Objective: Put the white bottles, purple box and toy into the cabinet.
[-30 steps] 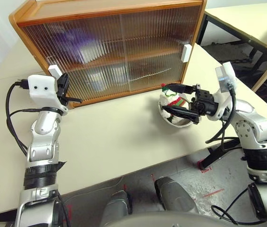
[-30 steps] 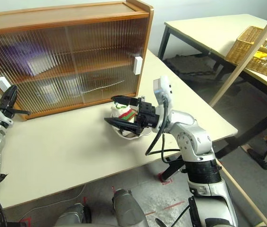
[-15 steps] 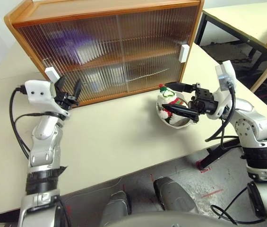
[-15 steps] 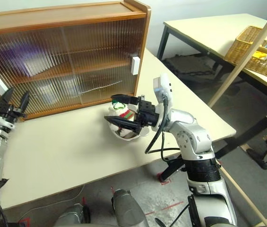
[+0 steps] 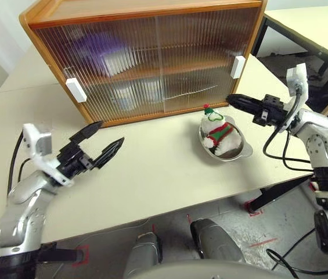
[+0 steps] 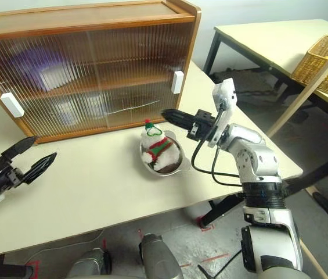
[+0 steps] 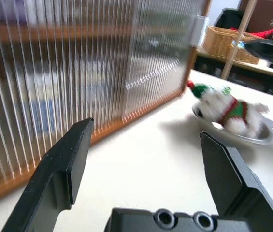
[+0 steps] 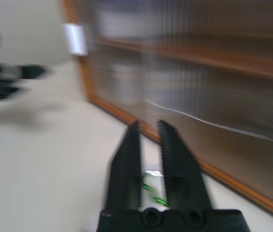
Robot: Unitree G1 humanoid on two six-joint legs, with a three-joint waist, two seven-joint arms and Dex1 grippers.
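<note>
The cabinet point(image 5: 146, 17) stands at the back of the table with both ribbed doors shut. Behind them the purple box point(image 5: 97, 46) is a lilac blur on the upper shelf, and the white bottles point(image 5: 130, 94) are pale blurs below. The toy point(image 5: 217, 129), white with a red-green scarf and hat, sits in a metal dish point(image 5: 236, 152). My right gripper point(image 5: 230, 98) is shut and empty, hovering level just behind the toy, near the right door handle point(image 5: 237, 67). My left gripper point(image 5: 111, 132) is open and empty above the table, in front of the left handle point(image 5: 75, 90).
The table's front edge runs close below the dish. To the right, across a gap of floor, stands a second table with a wicker basket point(image 6: 320, 64), and a wooden pole point(image 6: 303, 96) leans beside my right arm.
My left gripper came off the left handle and pulled back toward me, still open. My right gripper drew away from around the toy and dish, moved right and shut empty.
</note>
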